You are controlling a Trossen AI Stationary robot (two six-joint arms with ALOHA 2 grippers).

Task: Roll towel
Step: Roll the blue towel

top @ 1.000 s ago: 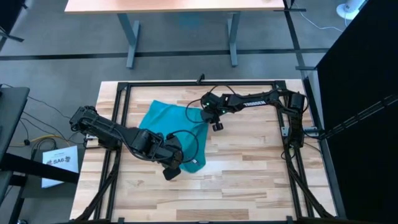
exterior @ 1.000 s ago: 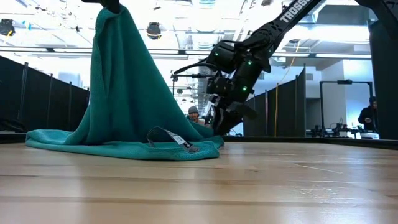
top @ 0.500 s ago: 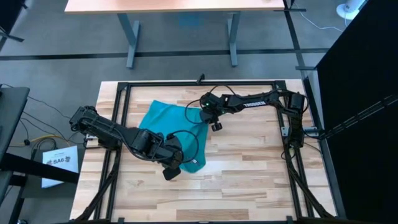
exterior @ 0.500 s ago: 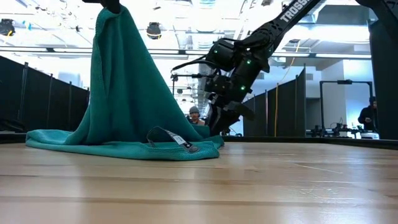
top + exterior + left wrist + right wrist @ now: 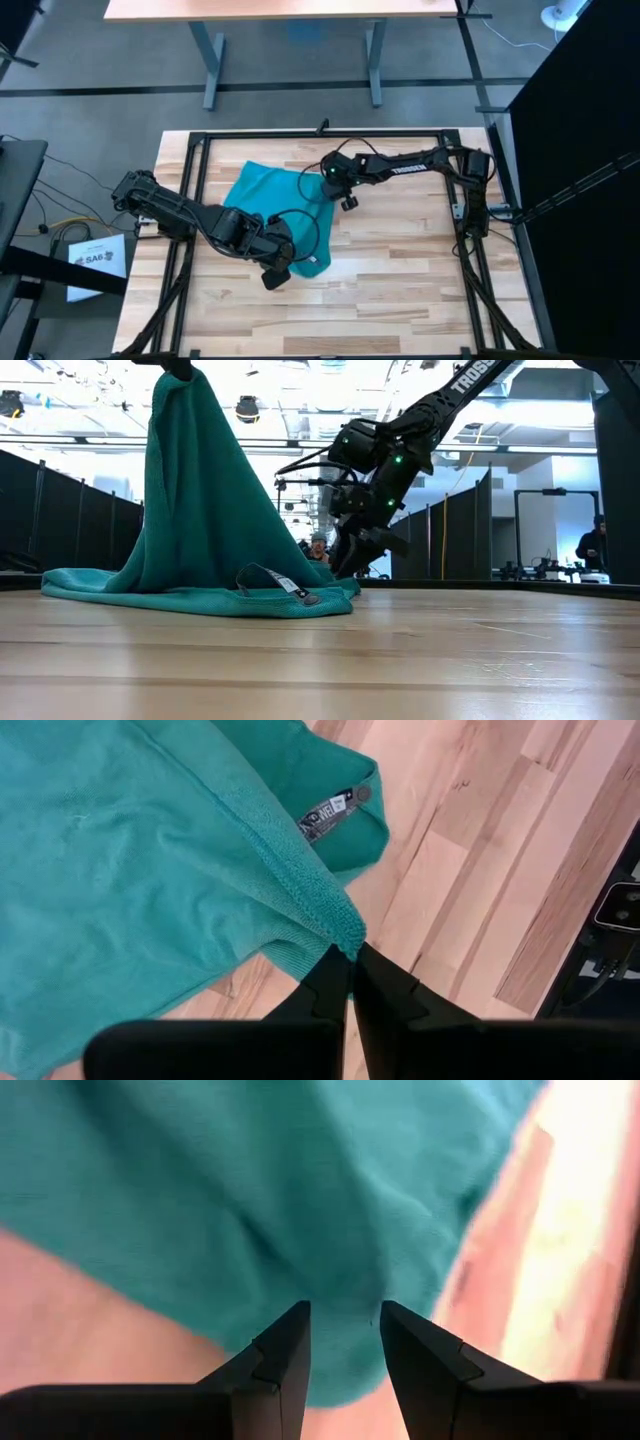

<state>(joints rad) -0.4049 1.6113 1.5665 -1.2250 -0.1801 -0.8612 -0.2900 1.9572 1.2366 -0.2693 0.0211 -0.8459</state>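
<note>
Left gripper (image 5: 350, 955): clamped on a towel (image 5: 262, 190) corner, which is held raised.
Right gripper (image 5: 343, 1325): parted, empty, the towel's far edge lying just ahead.

The towel (image 5: 262, 192) is plain teal with no pattern. Its small label (image 5: 331, 812) is dark grey. The table (image 5: 400, 270) is pale striped wood.
</note>
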